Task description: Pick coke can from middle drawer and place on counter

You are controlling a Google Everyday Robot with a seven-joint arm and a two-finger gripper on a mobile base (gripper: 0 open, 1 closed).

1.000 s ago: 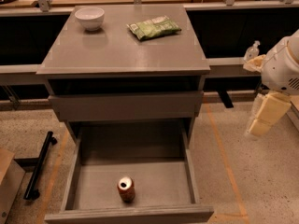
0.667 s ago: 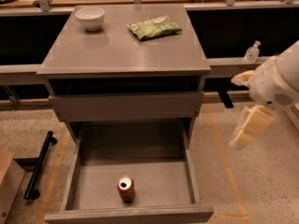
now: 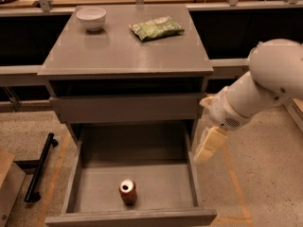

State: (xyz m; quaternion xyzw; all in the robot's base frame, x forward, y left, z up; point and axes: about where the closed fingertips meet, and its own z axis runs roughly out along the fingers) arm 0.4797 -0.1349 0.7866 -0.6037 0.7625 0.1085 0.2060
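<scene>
Nearest to us, the coke can (image 3: 128, 192) stands upright on the floor of the open middle drawer (image 3: 163, 182), close to the front wall and a little left of centre. It sits in the same spot as a second ago, untouched, with bare drawer floor all around it.

What has changed is the arm. A second ago it hung well off to the right of the cabinet. Now it has swung inward and down, so that the claw (image 3: 209, 144) hangs at the drawer's right wall, about level with the rear half of the tray. We read this as the approach to the pick: the reach has begun, but the can is not yet lifted and the placing is still to come.

The claw points downward and is well apart from the can, which lies forward and to the left of it. It carries nothing and seems to touch nothing, though its tip overlaps the drawer wall in our view and we cannot rule out a light brush. It is released, not clenched.

Behind it, the upper drawer front (image 3: 125, 109) is shut. Farther back, the worktop (image 3: 123, 51) carries a white bowl (image 3: 91, 18) at the far left and a green snack bag (image 3: 156, 27) at the far right. Its near half looks a fair landing place for the can.
</scene>
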